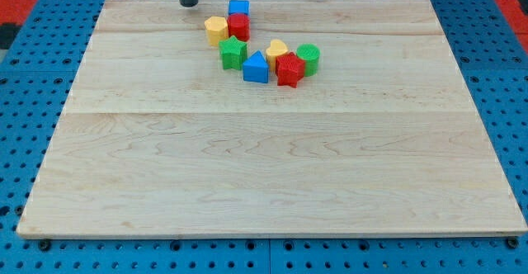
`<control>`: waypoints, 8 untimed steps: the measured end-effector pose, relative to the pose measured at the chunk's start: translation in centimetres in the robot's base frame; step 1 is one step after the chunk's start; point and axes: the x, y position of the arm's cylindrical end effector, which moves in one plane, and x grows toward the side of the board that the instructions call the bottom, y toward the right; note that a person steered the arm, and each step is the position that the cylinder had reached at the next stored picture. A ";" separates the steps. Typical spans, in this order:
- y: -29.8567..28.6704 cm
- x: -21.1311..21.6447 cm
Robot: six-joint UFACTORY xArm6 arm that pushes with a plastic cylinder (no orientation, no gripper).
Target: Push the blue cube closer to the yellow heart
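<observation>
The blue cube [239,8] sits near the view's top edge of the wooden board, touching a red block [238,27] just below it. The yellow heart [277,51] lies lower and to the right, pressed against a red star-shaped block [289,69]. My tip [189,3] is at the view's top, to the left of the blue cube with a gap of about a block's width, and beyond and to the left of a yellow block [216,30].
A green star-shaped block [233,53] and a blue triangular block [256,68] lie between the two groups. A green cylinder [308,59] stands right of the red star. The wooden board [272,167] lies on a blue pegboard surface.
</observation>
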 end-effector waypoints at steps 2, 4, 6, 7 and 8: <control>0.4 2.5; 4.7 2.2; 11.5 1.4; 15.4 1.7; 16.3 2.0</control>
